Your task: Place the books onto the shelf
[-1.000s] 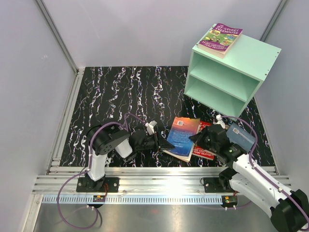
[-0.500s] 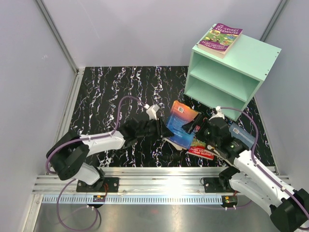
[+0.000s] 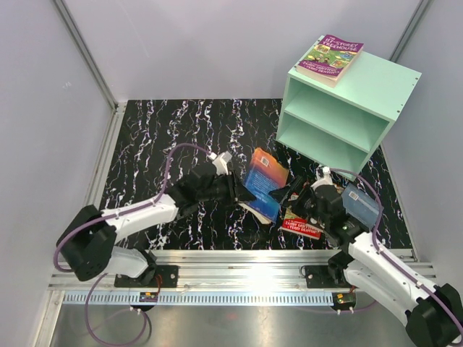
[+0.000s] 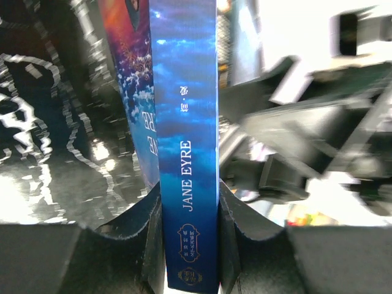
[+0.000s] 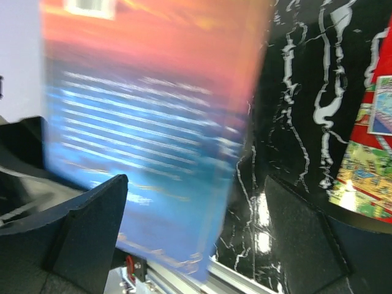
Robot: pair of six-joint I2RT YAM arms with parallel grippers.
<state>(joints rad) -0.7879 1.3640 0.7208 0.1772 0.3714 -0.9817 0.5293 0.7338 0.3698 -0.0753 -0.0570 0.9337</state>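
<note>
left end effector [image 3: 235, 193] has tilted the blue-orange book [image 3: 265, 178] further upright.

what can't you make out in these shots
- Red book title: top view, right arm covers most; right wrist view, cut off by edge.
- Blue book back-cover text: right wrist view, blurred.
- Background right of its spine: left wrist view, blurred.

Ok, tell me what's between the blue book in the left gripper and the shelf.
The right gripper, jaws open, flanks the blue book on its shelf side. Nothing else visible stands between the book and the shelf.
</note>
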